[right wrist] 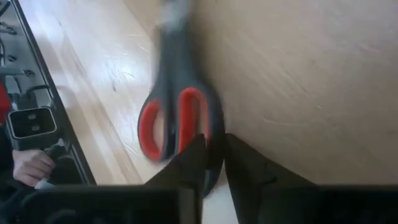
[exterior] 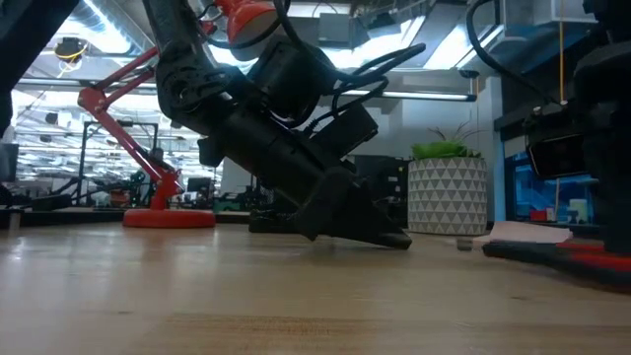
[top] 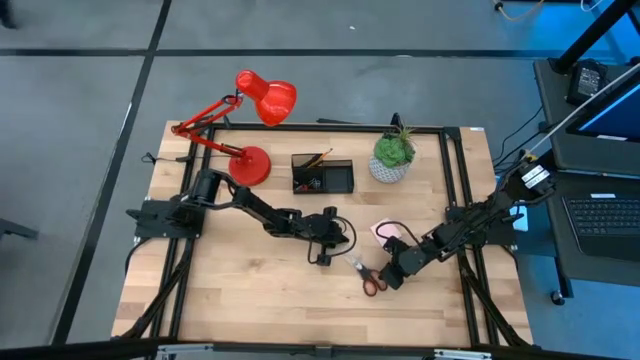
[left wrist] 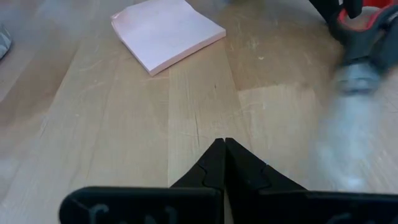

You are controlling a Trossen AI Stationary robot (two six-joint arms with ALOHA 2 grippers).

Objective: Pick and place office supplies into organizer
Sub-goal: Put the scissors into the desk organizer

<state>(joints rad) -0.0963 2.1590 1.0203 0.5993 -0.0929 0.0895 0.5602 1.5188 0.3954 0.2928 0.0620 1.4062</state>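
Note:
The red-handled scissors lie flat on the wooden table near its front right, handles toward my right gripper, which has closed on one handle loop. A pink sticky-note pad lies flat just beyond them and also shows in the left wrist view. My left gripper is shut with nothing between its fingers, low over the table's middle; whether its tips touch the wood, I cannot tell. The black organizer stands at the far middle with an orange pencil in it. My right gripper pinches the outer rim of one handle loop of the scissors between its two fingers. The fingers slant down from the table's right side. The scissors lie on the table, blades pointing away from the gripper.
A red desk lamp stands at the far left and a potted green plant at the far right of the organizer. Bare wood lies along the near edge. A person's hand shows beyond the table's rail.

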